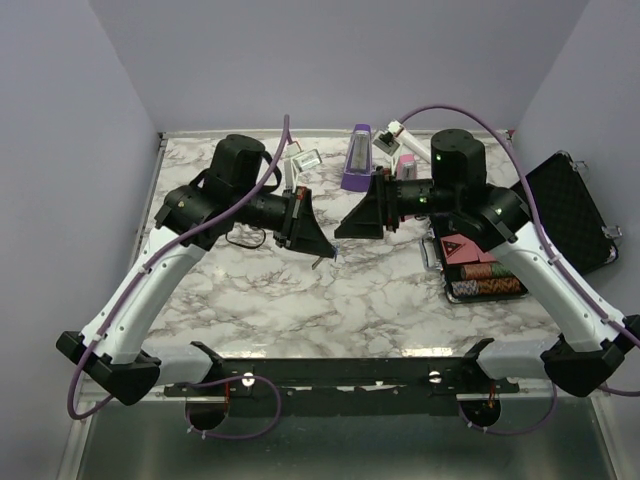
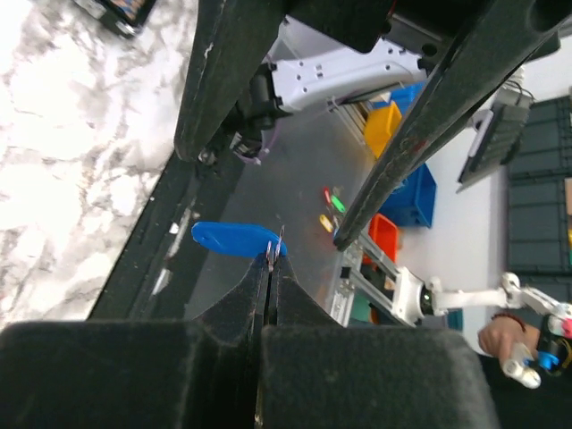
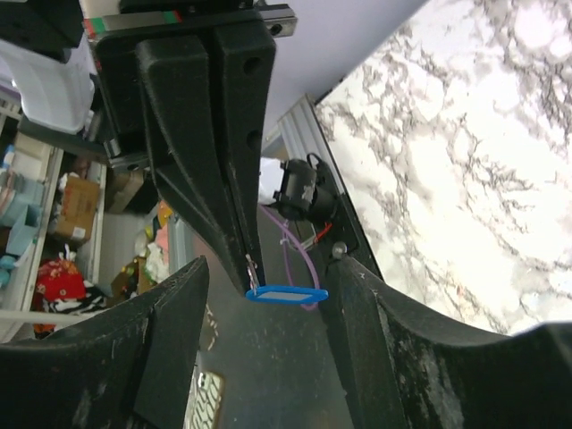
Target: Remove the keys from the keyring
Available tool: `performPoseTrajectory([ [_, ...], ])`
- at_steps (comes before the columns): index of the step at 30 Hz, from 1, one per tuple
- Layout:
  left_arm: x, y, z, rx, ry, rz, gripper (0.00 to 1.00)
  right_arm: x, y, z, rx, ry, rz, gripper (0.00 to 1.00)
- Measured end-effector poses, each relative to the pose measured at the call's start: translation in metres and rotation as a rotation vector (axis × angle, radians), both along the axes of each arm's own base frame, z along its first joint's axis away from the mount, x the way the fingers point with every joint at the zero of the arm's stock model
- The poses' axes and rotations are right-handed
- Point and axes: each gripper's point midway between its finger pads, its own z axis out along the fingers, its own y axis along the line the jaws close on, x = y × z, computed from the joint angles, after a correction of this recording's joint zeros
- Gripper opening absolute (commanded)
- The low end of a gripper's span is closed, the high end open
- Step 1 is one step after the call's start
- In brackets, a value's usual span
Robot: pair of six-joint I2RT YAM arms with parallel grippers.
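The keys (image 2: 234,239) are one tiny piece: a bright-blue oval tag with a thin, pale metal bit at one end. In the left wrist view the tag shows a plain blue face, smooth and rounded at both ends. In the right wrist view it shows its other side, a blue rim around a pale strip. The metal bit is silvery and too small to tell whether it is a ring or a blade.

The left gripper (image 1: 322,252) has its fingers (image 3: 214,134) pressed together and clamped on that metal bit. The tag sticks out sideways from the very tip of the left gripper, held in the air above the marble table (image 1: 300,300).

The right gripper (image 1: 342,230) faces the left gripper tip to tip and sits just beside it. Its fingers (image 3: 170,357) stand well apart, one on either side of the left gripper's tip and the tag. One of them is very near the free end of the tag, and I cannot tell whether it touches.

Beyond the left gripper, toward the back wall, a purple metronome (image 1: 358,160) stands upright, with a pink metronome (image 1: 405,165) a little farther off. Well apart from the left gripper, past the right arm, lies an open black case (image 1: 570,210) with rows of chips (image 1: 485,280) in it.
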Motion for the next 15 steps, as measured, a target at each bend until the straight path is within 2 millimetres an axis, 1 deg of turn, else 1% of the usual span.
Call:
performPoseTrajectory([
  [2, -0.005, 0.0, -0.008, -0.002, 0.027, -0.025, 0.0, -0.004, -0.003, -0.005, -0.015, 0.008, 0.012, 0.59],
  [6, -0.011, 0.0, -0.022, 0.0, 0.078, -0.062, 0.0, -0.014, -0.007, -0.011, -0.025, 0.028, 0.043, 0.53],
  [10, -0.013, -0.001, -0.026, -0.005, 0.094, -0.08, 0.0, -0.021, -0.008, -0.019, -0.038, 0.062, 0.072, 0.53],
  [15, -0.014, -0.002, -0.025, -0.017, 0.089, -0.091, 0.0, -0.027, -0.009, -0.026, -0.049, 0.096, 0.099, 0.5],
])
